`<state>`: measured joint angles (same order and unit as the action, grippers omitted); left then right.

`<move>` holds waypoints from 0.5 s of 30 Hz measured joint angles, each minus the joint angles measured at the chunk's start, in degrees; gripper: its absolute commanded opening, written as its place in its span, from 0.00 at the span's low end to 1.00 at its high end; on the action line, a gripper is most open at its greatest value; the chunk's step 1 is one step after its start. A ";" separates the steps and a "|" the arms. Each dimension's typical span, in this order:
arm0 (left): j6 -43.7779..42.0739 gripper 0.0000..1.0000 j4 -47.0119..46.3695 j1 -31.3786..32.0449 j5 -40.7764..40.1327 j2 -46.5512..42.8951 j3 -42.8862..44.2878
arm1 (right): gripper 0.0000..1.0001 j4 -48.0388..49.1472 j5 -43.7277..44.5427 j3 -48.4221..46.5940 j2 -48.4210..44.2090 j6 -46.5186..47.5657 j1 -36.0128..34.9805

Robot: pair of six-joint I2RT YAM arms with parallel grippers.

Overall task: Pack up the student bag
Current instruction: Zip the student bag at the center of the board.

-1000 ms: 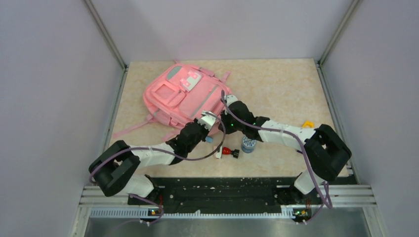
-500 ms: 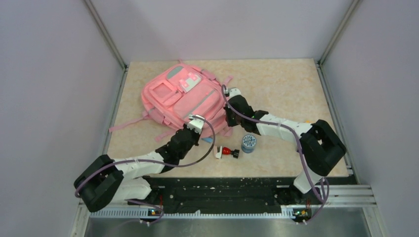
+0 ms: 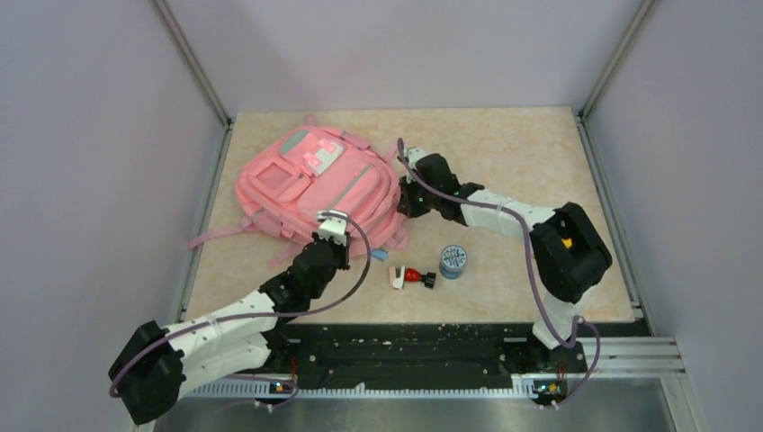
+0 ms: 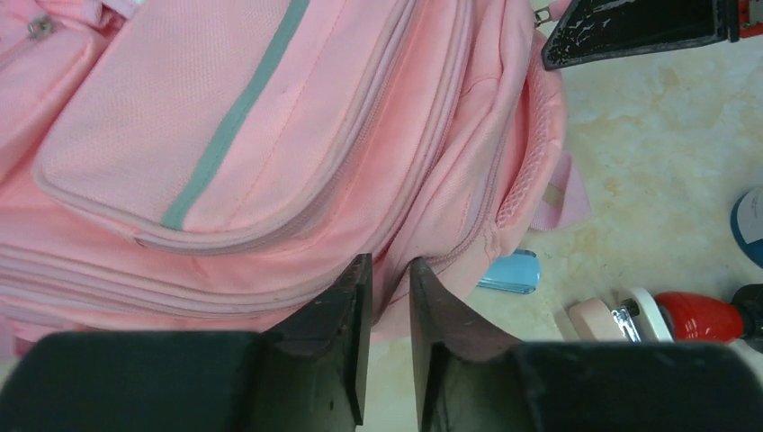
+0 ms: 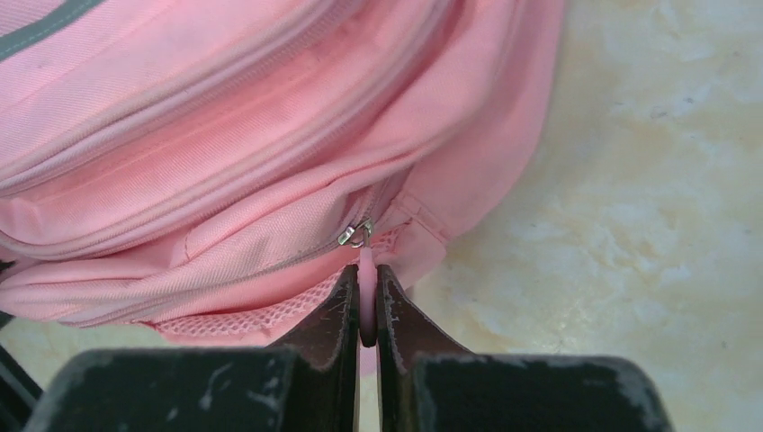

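The student bag [image 3: 310,180], a big pink backpack, lies front-up at the table's back left. My right gripper [image 3: 402,200] is at its right side, shut on the pink zipper pull [image 5: 367,261], which hangs from the metal slider [image 5: 358,234] of a side zip. My left gripper [image 3: 335,219] is at the bag's near edge. In the left wrist view its jaws [image 4: 389,263] stand a narrow gap apart, with a fold of the bag [image 4: 270,135] at the tips and no clear pinch on it.
Small items lie on the table near the bag's near right corner: a light blue piece [image 3: 380,255], a white and pink piece [image 3: 397,279], a red and black piece [image 3: 414,274] and a round blue tin [image 3: 453,261]. Metal rails border the table.
The bag has slid and turned to the left, and the left gripper has moved left with it, the right one toward the back. The left jaws have parted a little; the right stays shut on the pull.
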<state>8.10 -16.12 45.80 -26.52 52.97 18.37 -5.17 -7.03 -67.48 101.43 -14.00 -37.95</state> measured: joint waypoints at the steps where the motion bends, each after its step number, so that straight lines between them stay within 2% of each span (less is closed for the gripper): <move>1: -0.17 0.45 1.03 0.00 0.31 -1.09 0.00 | 0.00 0.13 -0.26 -0.04 0.00 0.61 0.35; 3: -0.68 0.55 1.38 0.00 1.40 -2.47 0.13 | 0.00 -0.11 -0.57 0.00 0.00 1.22 1.55; 6: -1.03 0.64 -0.15 -0.15 4.09 -1.33 1.53 | 0.00 0.90 -1.14 0.90 0.00 1.38 3.67; 15: -2.34 0.73 -4.09 -0.50 9.09 18.82 16.26 | 0.00 2.45 -4.81 1.95 0.00 0.31 4.37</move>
<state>5.76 -20.21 45.30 -17.43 71.79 34.63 -2.72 -11.84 -65.54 101.43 -13.69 -33.58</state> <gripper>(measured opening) 0.692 0.025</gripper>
